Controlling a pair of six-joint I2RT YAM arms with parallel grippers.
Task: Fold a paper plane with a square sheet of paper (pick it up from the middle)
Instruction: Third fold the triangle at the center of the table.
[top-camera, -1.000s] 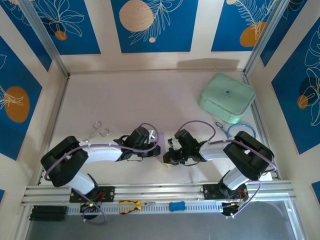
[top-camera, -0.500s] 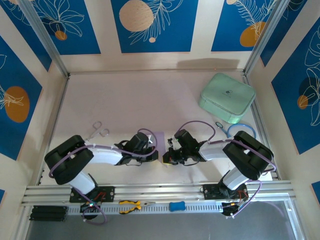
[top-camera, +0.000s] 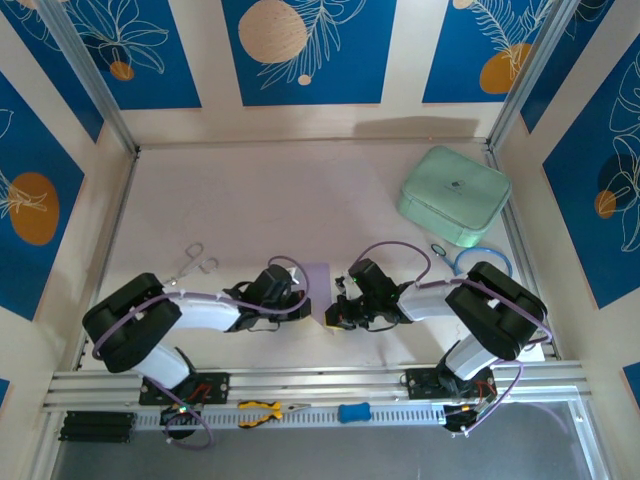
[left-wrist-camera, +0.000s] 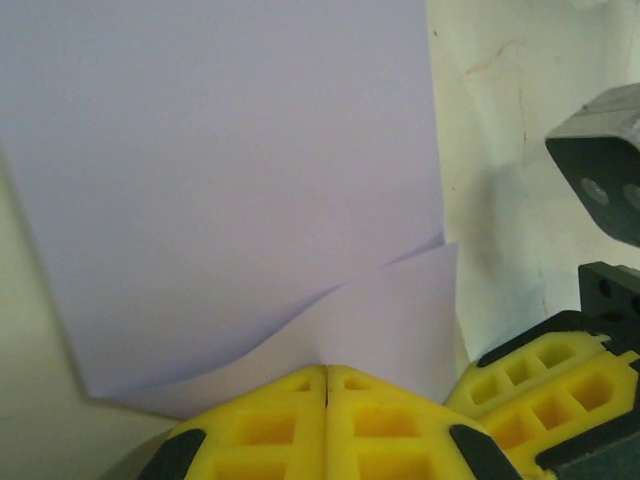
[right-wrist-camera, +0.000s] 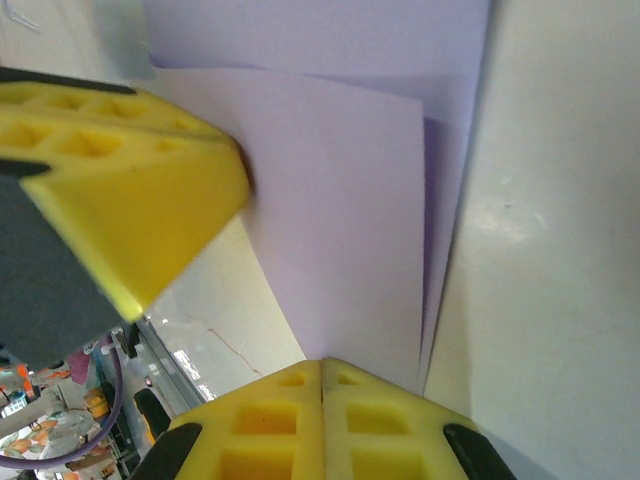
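**Bystanders on the desk**

From my remote seat I see a mint-green case (top-camera: 455, 195) lying at the far right of the desk (top-camera: 280, 190). Just in front of it lie a pale blue ring (top-camera: 483, 262) and a smaller dark ring (top-camera: 439, 250). Metal scissor-handled forceps (top-camera: 195, 262) lie on the left. On the near rail rest yellow-handled pliers (top-camera: 268, 409) and a small blue object (top-camera: 354, 411).

paper (top-camera: 318, 283): near the middle of the worktop (top-camera: 300, 200), between the two grippers.
left gripper (left-wrist-camera: 327, 375): just left of the paper, closed and sliding left over its fold.
right gripper (right-wrist-camera: 322, 365): just right of the paper, clamped on its edge.
case (top-camera: 455, 195): far right, well apart from the paper.
ring (top-camera: 484, 262): just before the case.
forceps (top-camera: 196, 264): left side, behind the left arm.
pliers (top-camera: 262, 410): on the near rail.
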